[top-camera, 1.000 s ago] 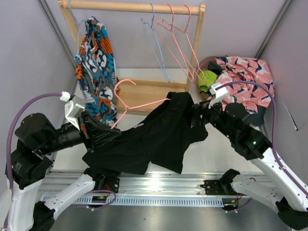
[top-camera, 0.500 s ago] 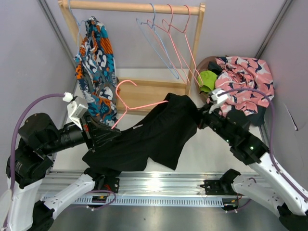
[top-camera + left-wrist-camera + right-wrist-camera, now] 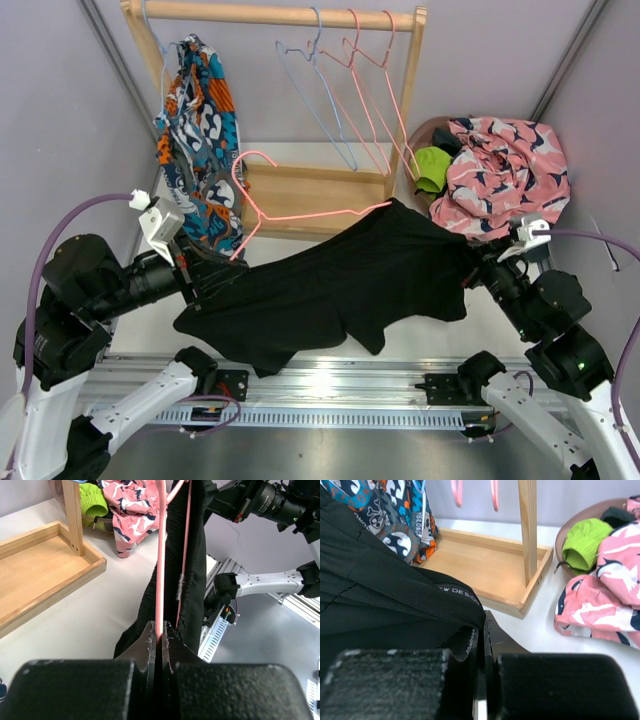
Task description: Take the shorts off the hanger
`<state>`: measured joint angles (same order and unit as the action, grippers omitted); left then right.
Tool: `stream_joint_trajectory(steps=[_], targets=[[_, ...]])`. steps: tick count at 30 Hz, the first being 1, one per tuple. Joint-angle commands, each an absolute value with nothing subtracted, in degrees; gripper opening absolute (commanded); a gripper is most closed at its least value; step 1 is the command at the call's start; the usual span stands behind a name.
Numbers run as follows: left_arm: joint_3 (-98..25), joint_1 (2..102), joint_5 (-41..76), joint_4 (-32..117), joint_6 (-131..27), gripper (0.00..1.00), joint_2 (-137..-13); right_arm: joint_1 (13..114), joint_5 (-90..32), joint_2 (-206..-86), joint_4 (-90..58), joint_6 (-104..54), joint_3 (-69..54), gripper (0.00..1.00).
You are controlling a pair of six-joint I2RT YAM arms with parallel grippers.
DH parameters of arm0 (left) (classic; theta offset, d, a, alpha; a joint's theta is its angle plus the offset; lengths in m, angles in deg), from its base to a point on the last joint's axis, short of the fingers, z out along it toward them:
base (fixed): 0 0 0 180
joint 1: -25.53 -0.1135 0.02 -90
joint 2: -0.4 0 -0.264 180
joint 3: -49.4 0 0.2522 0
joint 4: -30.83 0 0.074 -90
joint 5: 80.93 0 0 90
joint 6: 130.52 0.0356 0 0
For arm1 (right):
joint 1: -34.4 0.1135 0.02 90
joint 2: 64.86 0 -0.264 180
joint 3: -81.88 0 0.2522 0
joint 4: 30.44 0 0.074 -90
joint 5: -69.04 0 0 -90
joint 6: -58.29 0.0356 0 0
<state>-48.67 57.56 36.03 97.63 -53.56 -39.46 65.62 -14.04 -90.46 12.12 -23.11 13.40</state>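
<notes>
The black shorts [image 3: 350, 280] hang stretched between my two arms above the table, with the pink hanger [image 3: 300, 215] still threaded through the waistband. My left gripper [image 3: 222, 272] is shut on the hanger's wire [image 3: 161, 570], and the shorts [image 3: 195, 555] run along it. On the right, my right gripper [image 3: 472, 268] is shut on the shorts' waistband edge [image 3: 465, 602]. In the right wrist view the gripper [image 3: 482, 622] pinches the black fabric [image 3: 385, 595]. Multicolour print shorts [image 3: 200, 140] hang from the rack at the left.
The wooden rack [image 3: 300, 15] carries three empty hangers [image 3: 350, 90] over its tray base [image 3: 310, 190]. A brown basket [image 3: 425, 130] at the right holds pink printed shorts [image 3: 505, 170] and lime green shorts [image 3: 432, 165]. Purple walls close in on both sides.
My right gripper closed on the black shorts and drew back to the right, stretching them out. More of the pink hanger's bar now shows. The left gripper stayed shut on the hanger.
</notes>
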Motion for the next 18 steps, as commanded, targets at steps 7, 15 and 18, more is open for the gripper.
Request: stream_joint_trajectory(steps=[7, 15, 18], targets=[[-51.54, 57.52, 27.62, 96.71, -52.56, 0.0, -38.01, 63.84, -6.12, -91.31, 16.54, -20.64, 12.4, 0.0], [-50.75, 57.52, 21.12, 92.51, -54.58, 0.0, -38.8, 63.93, -20.14, -93.5, 14.44, -18.54, 13.02, 0.0], [-50.67, 57.52, 20.93, 89.08, -54.93, 0.0, -40.29, 64.55, -27.54, -96.49, 11.81, -17.3, 14.6, 0.0]])
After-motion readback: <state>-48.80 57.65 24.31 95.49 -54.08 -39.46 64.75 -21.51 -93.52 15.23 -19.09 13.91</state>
